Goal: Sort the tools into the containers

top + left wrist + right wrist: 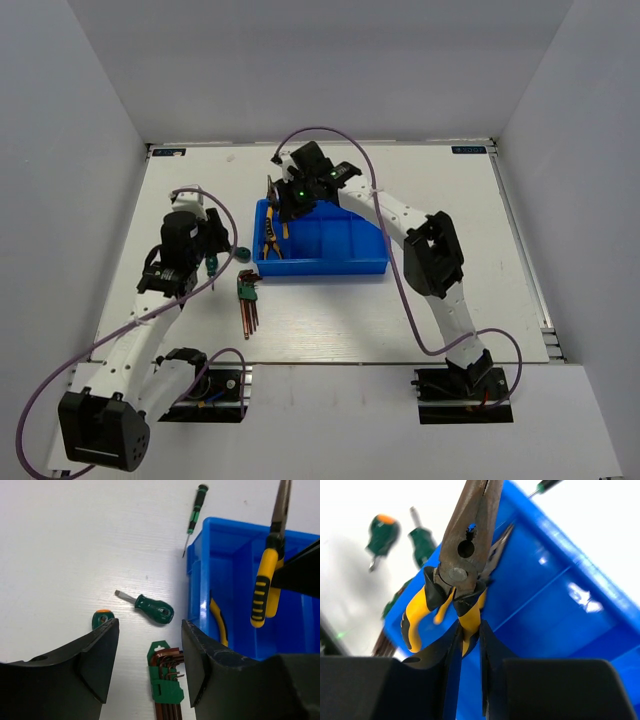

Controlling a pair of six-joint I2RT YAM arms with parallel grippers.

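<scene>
Pliers (467,545), clamped in my right gripper (470,630), hang over the blue tray (330,267) toward the table's far edge; left gripper (150,640) gapes empty.

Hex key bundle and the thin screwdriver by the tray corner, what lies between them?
The green-handled stubby screwdriver lies between the hex key bundle and the thin screwdriver; the left wrist view shows it.

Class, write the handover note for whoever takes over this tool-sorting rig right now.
Left gripper: open, empty, above the table near the green-handled stubby screwdriver and reddish hex keys in a green holder.
Right gripper: shut on yellow-and-black-handled pliers, held over the bright blue divided plastic tray.
Done: another pair of pliers lies in the tray's leftmost compartment.
Left: release the held pliers; sort screwdriver, hex keys, thin green-and-black driver, small green-and-orange tool.
</scene>
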